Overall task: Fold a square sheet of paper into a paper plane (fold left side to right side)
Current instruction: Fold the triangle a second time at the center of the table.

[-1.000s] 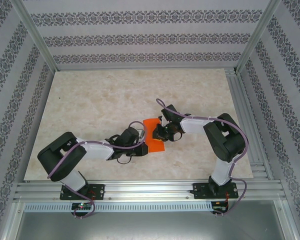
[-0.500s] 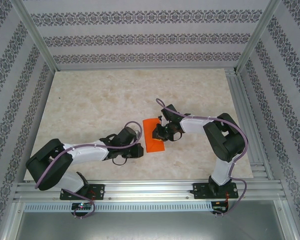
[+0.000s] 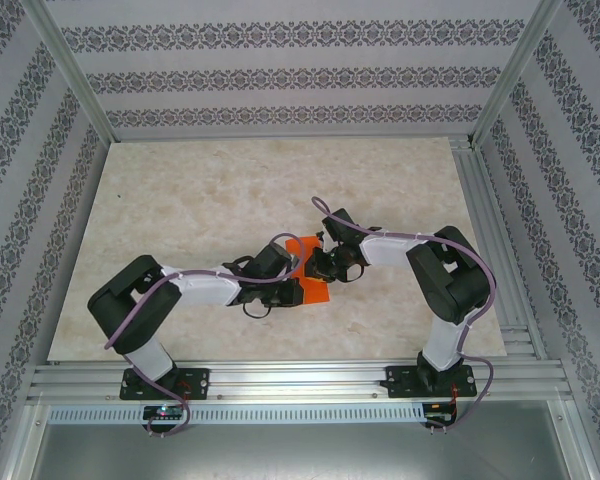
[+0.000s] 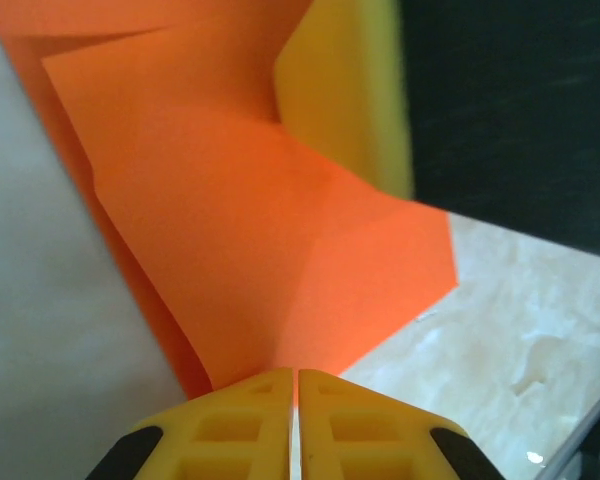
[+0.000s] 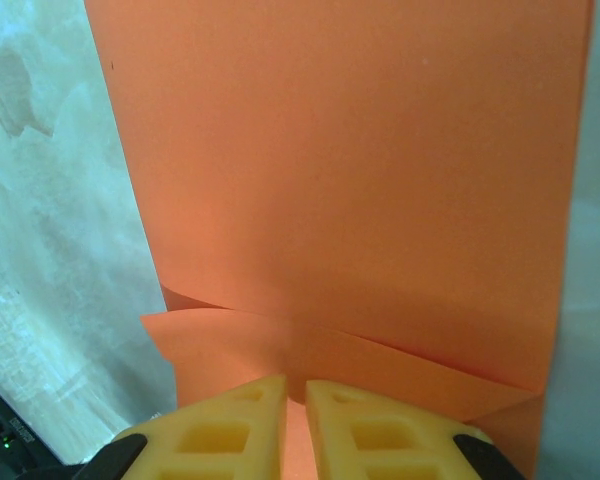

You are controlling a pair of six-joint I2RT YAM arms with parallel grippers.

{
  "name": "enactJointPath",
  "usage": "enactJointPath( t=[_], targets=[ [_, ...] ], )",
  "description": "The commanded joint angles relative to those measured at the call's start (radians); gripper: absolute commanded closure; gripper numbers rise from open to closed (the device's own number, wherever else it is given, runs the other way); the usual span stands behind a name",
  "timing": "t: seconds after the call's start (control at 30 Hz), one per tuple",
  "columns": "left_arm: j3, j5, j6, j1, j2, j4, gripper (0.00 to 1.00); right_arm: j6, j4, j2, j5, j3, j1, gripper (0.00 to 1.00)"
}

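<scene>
Orange sheet [image 3: 316, 292], already creased, sits just off the middle of the desk [image 3: 200, 200], toward 5 o'clock in the overhead view. I meet it from both sides there: my left arm comes in from 8 o'clock and my right arm from 3 o'clock. The two wrists almost touch above the paper.

Left wrist view: my left jaws are nearly shut at the sheet's edge. The yellow fingertips [image 4: 250, 420] are pressed nearly together at 6 o'clock, and a corner of the paper lies just ahead of them. From there the sheet rises toward 11 o'clock in several bent panels, lifted off the marbled desk at 4 o'clock. A yellow pad [image 4: 350, 90] of my right arm stands against the paper at 1 o'clock, with the dark arm body beside it.

Right wrist view: my right jaws are slightly open over the same sheet. Only a thin gap separates the fingertips [image 5: 380, 430], and orange paper shows in it. A narrow folded flap lies just ahead of them, and a broad flat panel runs on toward 12 o'clock. Pale desk shows at 9 o'clock and at 3 o'clock.
</scene>
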Motion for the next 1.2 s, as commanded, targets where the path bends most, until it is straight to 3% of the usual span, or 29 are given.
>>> enactJointPath(
  t=[0.0, 0.2, 0.5, 1.17],
  targets=[
    [-0.003, -0.017, 0.027, -0.003, 0.010, 0.012, 0.88, -0.031, -0.040, 0.033, 0.101, -0.007, -0.014, 0.84],
    [-0.062, -0.050, 0.030, -0.003, 0.006, -0.012, 0.89, -0.068, -0.038, -0.045, 0.027, 0.001, -0.024, 0.85],
    [-0.093, -0.051, 0.018, -0.004, 0.007, 0.019, 0.90, -0.053, -0.056, -0.088, -0.101, -0.037, 0.033, 0.97],
    [-0.110, -0.057, 0.009, -0.005, 0.003, 0.037, 0.91, 0.027, 0.051, -0.035, -0.121, -0.072, 0.075, 0.98]
  ],
)
